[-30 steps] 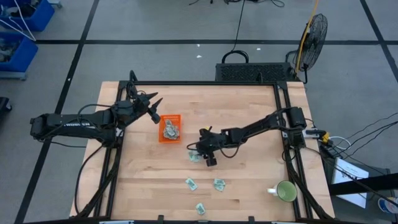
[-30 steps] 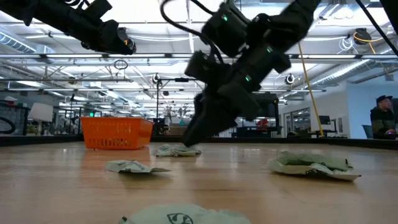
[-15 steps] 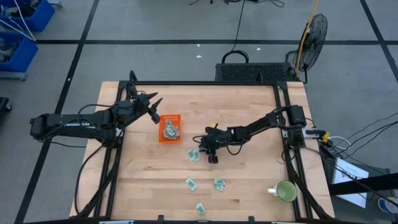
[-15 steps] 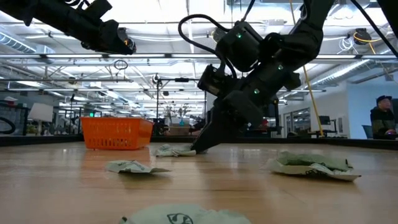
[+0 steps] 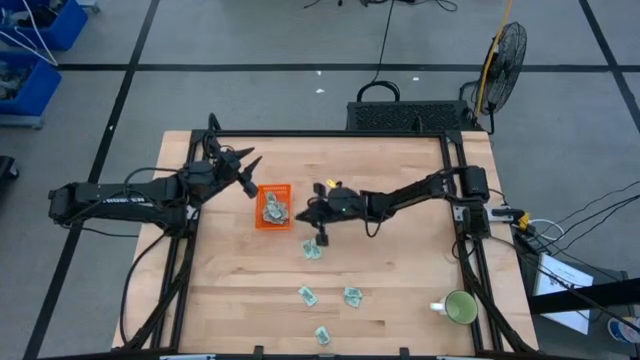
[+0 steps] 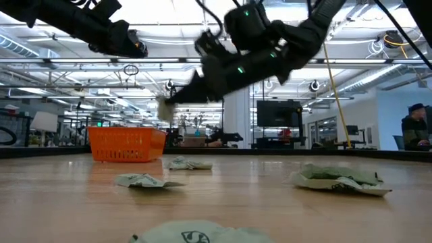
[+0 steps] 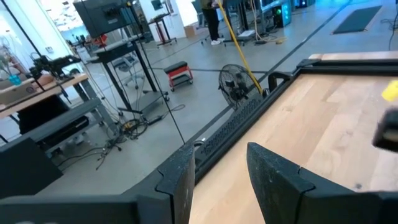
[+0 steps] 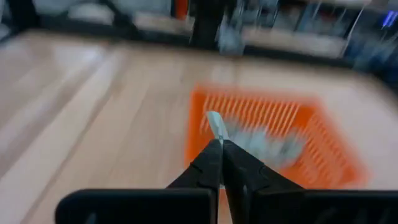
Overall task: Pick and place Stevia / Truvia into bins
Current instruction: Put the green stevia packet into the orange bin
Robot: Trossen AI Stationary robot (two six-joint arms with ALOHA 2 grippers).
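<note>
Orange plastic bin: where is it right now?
High view: the small orange plastic bin sits left of table centre, between the left gripper and the right gripper, with pale green sachets piled inside.

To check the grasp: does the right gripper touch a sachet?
Touching. In the right wrist view the shut right gripper pinches a sachet at its fingertips.

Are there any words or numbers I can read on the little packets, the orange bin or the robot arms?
Left arm: pale lettering along it, too small to read.
Nearest packet: a dark printed mark, too blurred to read.
Other packets: print too blurred to read.
Orange bin: no words seen.
Packet in the right claw: no print readable.
Nothing in these pictures can be read for sure.
</note>
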